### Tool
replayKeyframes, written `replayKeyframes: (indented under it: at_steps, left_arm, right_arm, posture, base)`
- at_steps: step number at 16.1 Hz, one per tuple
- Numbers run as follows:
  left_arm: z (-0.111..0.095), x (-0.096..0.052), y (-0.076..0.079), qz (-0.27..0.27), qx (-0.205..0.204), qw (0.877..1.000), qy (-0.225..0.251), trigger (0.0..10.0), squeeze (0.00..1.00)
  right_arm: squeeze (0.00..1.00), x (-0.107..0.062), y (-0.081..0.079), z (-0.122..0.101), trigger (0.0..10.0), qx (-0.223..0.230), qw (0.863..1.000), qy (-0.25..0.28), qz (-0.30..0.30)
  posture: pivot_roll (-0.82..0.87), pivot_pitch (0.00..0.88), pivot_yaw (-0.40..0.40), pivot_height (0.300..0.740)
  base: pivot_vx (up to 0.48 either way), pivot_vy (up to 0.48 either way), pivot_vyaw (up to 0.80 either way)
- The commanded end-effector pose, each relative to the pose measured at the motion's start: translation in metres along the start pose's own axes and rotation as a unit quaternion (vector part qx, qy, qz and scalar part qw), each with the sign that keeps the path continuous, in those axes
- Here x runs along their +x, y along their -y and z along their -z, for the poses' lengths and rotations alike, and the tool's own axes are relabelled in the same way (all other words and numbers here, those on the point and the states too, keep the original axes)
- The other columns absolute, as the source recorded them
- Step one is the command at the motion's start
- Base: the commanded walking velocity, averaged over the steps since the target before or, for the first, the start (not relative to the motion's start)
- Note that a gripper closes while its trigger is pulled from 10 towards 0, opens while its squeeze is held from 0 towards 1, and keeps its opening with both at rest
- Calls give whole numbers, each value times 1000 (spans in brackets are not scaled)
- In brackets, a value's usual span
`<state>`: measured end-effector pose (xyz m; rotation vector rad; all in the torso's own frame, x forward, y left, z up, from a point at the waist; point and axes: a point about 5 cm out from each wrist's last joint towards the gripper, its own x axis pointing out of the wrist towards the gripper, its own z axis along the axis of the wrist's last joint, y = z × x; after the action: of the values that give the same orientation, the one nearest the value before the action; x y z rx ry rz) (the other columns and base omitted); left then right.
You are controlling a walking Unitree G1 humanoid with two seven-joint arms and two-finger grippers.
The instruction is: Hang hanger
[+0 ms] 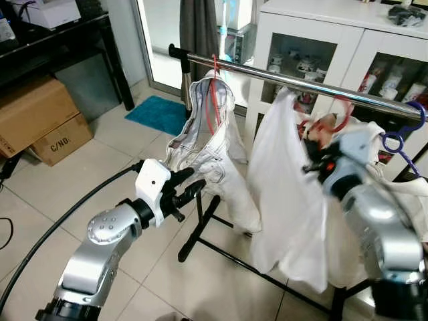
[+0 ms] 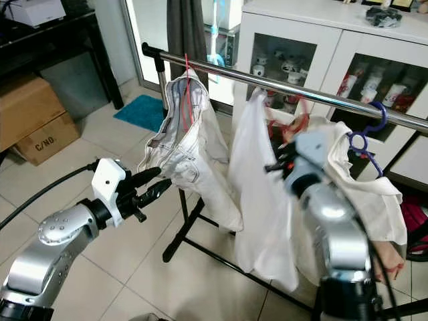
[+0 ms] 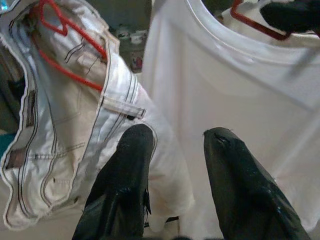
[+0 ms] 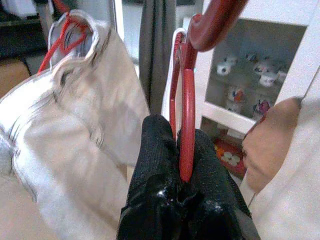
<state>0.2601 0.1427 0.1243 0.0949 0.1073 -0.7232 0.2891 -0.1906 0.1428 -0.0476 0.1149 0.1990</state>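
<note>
— Red hanger [image 4: 187,107]: where is it?
— Pinched between the closed fingers of the right gripper [image 4: 184,150], up by the steel rail [image 1: 301,83], with a white shirt [image 1: 287,194] draped from it.
— And the left gripper [image 1: 184,189]?
— Fingers spread, gripping nothing, just beside the white jeans [image 1: 210,144] that hang on another red hanger [image 1: 212,100].
— Anything else on the rail?
— A purple hanger [image 1: 401,134] at the far right.
</note>
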Motion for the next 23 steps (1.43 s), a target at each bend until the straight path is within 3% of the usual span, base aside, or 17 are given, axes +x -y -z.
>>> replayKeyframes:
  at_steps: [1, 7, 14, 23]
  left_arm:
    - [2, -3, -3, -13, 3, 1000, -5, 10000, 0]
    - [7, -4, -1, -28, -8, 1000, -8, 10000, 0]
    - [12, -7, 6, -48, -20, 999, -6, 10000, 0]
    - [11, -7, 3, -47, -14, 999, -7, 10000, 0]
  right_arm:
    - [0, -5, -8, -3, 0, -8, 1000, 9, -1]
    - [0, -25, -22, 24, 0, 9, 1000, -21, 6]
    - [0, -25, -22, 23, 0, 3, 999, -31, -12]
    - [0, -24, -27, 22, 0, 9, 999, -32, -17]
  posture:
    - [-86, 0, 32, 740]
    - [-90, 0, 9, 740]
    - [-85, 0, -45, 740]
    - [-86, 0, -29, 740]
  base:
    - [0, 0, 0]
    - [0, 0, 0]
    - [-150, 0, 0]
    - [-304, 0, 0]
